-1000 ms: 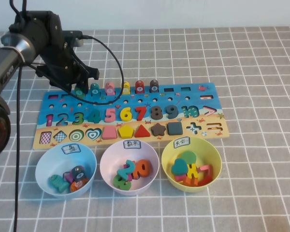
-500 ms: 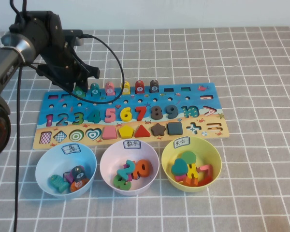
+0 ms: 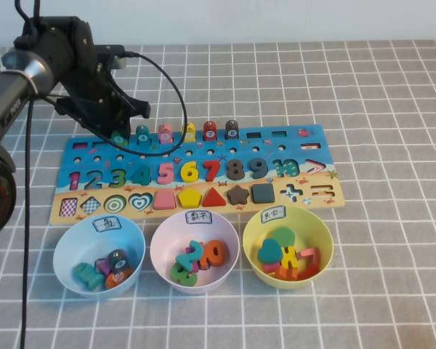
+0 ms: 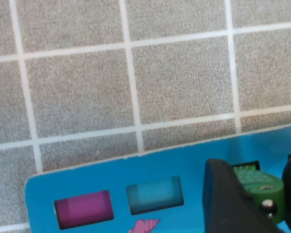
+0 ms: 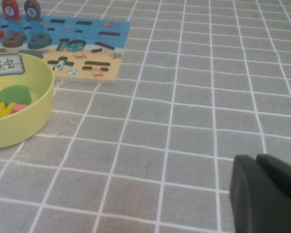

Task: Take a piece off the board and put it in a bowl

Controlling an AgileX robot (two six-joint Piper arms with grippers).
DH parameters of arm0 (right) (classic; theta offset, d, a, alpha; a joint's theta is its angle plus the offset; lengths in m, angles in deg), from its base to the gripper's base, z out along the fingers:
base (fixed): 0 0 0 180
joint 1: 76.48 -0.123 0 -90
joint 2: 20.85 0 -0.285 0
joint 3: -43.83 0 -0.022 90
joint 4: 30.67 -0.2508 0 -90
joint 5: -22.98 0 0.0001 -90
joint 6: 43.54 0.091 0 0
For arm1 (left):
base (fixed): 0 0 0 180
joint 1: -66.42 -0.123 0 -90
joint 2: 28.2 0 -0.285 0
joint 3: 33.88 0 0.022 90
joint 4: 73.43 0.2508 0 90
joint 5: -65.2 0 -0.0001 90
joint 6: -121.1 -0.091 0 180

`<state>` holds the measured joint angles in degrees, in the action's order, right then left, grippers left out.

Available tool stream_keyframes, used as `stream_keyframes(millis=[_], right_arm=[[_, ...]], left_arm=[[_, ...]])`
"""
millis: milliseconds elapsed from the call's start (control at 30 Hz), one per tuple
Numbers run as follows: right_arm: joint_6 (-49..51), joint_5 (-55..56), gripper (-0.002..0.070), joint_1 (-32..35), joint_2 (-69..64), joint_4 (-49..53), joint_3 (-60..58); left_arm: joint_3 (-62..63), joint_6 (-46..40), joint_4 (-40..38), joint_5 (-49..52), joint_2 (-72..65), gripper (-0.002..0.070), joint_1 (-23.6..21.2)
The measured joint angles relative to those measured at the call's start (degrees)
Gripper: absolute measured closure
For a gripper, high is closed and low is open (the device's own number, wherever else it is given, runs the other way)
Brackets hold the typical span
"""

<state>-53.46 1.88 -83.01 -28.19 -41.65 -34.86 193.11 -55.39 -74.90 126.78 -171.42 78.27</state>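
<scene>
Gridded cloth — left claw (image 3: 118,133) narrowing round piece (image 4: 258,187) on board (image 3: 291,138); right claw (image 5: 264,191) closed.

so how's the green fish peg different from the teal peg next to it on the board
The green fish peg sits between the left gripper's fingers at the left end of the peg row; the teal peg stands free beside it. One is mid green, the other bluer. Both stand upright on the board and carry a round spot on the front. The right gripper hangs high over bare cloth.
</scene>
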Motion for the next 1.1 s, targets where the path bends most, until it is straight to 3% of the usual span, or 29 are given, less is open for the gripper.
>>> stream_keyframes(millis=[800,1100], right_arm=[[0.0,0.0,0.0694,0.0,0.0,0.0,0.0],[0.0,0.0,0.0694,0.0,0.0,0.0,0.0]], left_arm=[[0.02,0.21,-0.41,1.02,2.64,0.0481,0.0],[0.02,-0.23,-0.3,7.48,7.41,0.0481,0.0]])
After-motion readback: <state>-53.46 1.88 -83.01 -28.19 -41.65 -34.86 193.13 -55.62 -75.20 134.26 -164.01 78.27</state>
